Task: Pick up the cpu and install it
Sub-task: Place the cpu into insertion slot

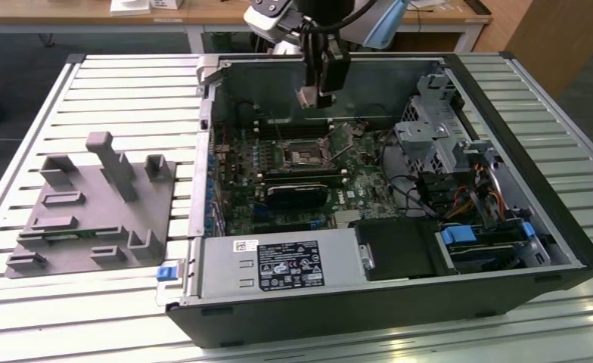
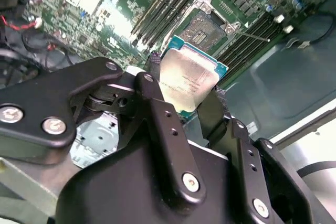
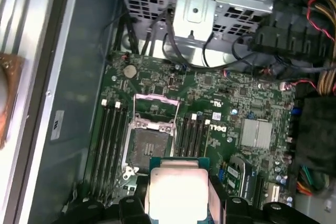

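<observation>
Jaws pinch the small flat square silvery-grey cpu (image 2: 189, 80) by its edges. Transport step: the open dark metal-framed socket (image 3: 149, 142) sits below the jaws, unfilled. Seating likely needs square alignment.

The exterior view looks from high on the near side, down and away over the slatted table (image 1: 125, 83) into the open computer case (image 1: 377, 318), well back from it. Both wrist views sit close above the motherboard (image 3: 226, 93), looking down past the gripper (image 2: 184, 92) and the cpu (image 3: 176, 192) it clamps. All three views share the socket (image 1: 307, 156); the wrist views see it far nearer.
</observation>
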Robot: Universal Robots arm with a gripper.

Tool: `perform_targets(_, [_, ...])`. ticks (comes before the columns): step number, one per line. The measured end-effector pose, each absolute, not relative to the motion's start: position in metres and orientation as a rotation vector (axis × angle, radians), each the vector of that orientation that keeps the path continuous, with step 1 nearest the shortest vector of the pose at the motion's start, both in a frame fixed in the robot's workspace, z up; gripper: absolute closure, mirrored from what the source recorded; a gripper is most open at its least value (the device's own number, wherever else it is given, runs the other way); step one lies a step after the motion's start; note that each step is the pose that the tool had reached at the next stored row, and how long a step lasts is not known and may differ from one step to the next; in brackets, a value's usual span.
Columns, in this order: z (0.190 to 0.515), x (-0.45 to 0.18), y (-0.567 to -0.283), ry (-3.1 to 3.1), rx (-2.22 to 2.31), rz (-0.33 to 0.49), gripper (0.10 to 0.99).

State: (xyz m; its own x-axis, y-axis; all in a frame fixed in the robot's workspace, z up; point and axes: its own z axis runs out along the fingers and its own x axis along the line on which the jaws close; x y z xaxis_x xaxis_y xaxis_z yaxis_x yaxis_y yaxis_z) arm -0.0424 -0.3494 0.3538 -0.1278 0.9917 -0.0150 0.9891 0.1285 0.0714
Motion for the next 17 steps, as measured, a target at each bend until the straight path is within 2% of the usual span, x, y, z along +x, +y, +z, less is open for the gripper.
perform_targets(17, [0.331, -0.042, -0.33, 2.229, 2.132, 0.058, 0.553])
